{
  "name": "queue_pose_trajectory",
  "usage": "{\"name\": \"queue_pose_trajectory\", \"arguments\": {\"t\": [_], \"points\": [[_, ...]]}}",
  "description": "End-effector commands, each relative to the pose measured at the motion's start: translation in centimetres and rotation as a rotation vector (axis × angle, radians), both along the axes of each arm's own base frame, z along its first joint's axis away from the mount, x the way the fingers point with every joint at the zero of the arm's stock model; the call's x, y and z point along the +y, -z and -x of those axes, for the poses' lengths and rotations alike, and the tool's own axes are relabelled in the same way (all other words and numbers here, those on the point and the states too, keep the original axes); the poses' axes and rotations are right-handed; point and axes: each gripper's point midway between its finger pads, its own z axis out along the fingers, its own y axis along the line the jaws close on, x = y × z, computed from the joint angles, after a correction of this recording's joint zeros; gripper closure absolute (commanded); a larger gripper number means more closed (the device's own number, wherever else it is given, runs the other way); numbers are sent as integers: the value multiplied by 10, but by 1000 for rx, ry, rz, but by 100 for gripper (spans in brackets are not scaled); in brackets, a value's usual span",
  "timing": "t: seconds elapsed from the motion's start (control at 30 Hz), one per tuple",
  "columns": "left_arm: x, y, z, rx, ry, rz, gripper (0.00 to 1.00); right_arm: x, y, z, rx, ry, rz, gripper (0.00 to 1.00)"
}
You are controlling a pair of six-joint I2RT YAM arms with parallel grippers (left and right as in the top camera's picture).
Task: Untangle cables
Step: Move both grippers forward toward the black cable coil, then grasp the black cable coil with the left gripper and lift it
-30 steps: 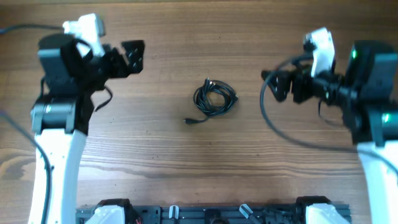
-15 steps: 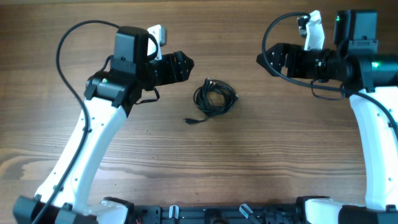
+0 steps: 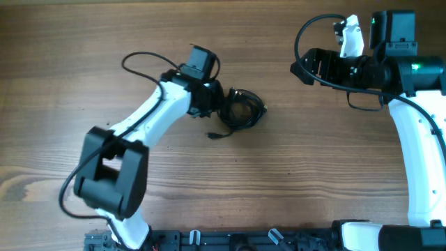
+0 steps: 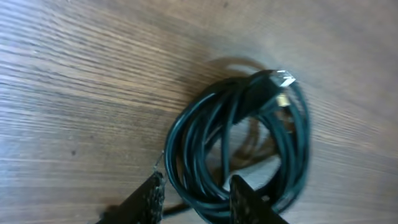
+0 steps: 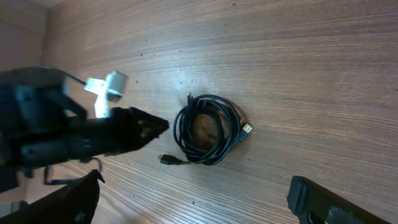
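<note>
The cables (image 3: 258,111) lie as one small black coil on the wooden table (image 3: 209,188), with a loose plug end (image 3: 211,135) trailing toward the front. My left gripper (image 3: 221,107) is just above the coil's left side. In the left wrist view its gripper (image 4: 198,194) is still above the cables (image 4: 186,144), the jaws partly closed with no strands between them with a sliver of wood showing at the left finger (image 4: 152,193). A silver-tipped plug (image 4: 281,79) rests on the coil's far side. My right gripper (image 3: 300,66) hovers open at the back right, away from the coil.
The right wrist view looks down on the coil (image 5: 180,130) and my left arm (image 5: 93,140) reaching in from the left, between its own wide-apart fingers (image 5: 298,190). Arm bases and a black rail (image 3: 237,240) line the front edge.
My left arm has swung from the far left to the coil and lowered toward it, its jaws narrowing above the strands. The right arm has lowered and shifted a little.
</note>
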Motion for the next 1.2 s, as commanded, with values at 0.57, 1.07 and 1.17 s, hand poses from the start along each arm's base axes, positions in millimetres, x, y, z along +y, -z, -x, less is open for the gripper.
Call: {"name": "queue_pose_trajectory", "arguments": {"t": [0.57,1.07,1.17], "points": [[-7,48,-26,-92,157,-80,70,-4,19,-7,58,18,16,1],[-51,60,-15,-125,260,-53,75,-4,19,-8,59,19,16,1],[-46,59,-16,-112,222,-47,96,-4,19,-8,57,18,16,1]]}}
